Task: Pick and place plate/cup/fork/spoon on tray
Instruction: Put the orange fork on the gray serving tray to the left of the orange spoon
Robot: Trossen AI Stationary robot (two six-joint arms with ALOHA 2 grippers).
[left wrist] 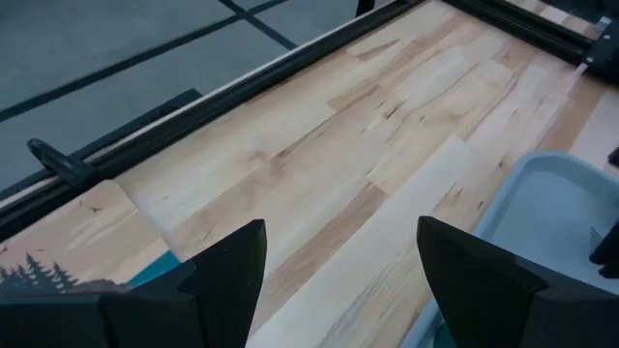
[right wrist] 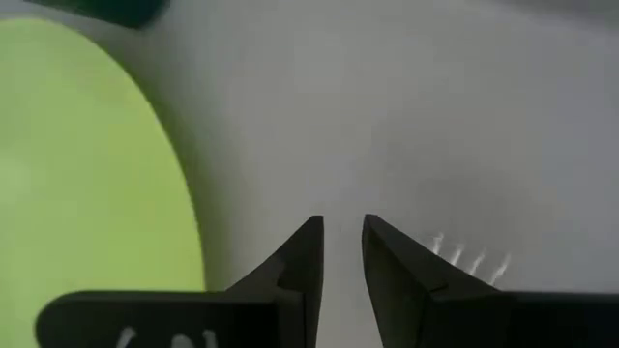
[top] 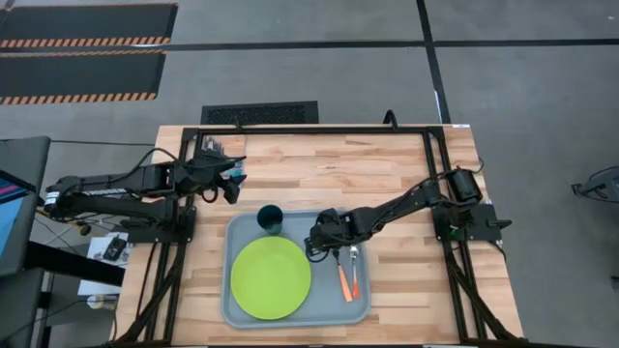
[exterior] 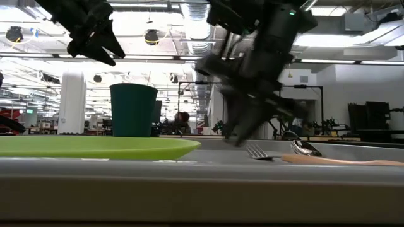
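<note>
The grey-blue tray lies on the wooden table. On it rest the lime-green plate, the upright teal cup, the fork and the spoon, the last two side by side right of the plate. My right gripper hovers low over the tray between the plate and the fork's tines. Its fingers stand a narrow gap apart and hold nothing. My left gripper is wide open and empty above the bare table, left of the tray's far corner.
A black frame runs along the table's far and side edges. Bare wood lies right of the tray and beyond its far rim. In the low view the fork's head and the spoon's bowl lie right of the plate.
</note>
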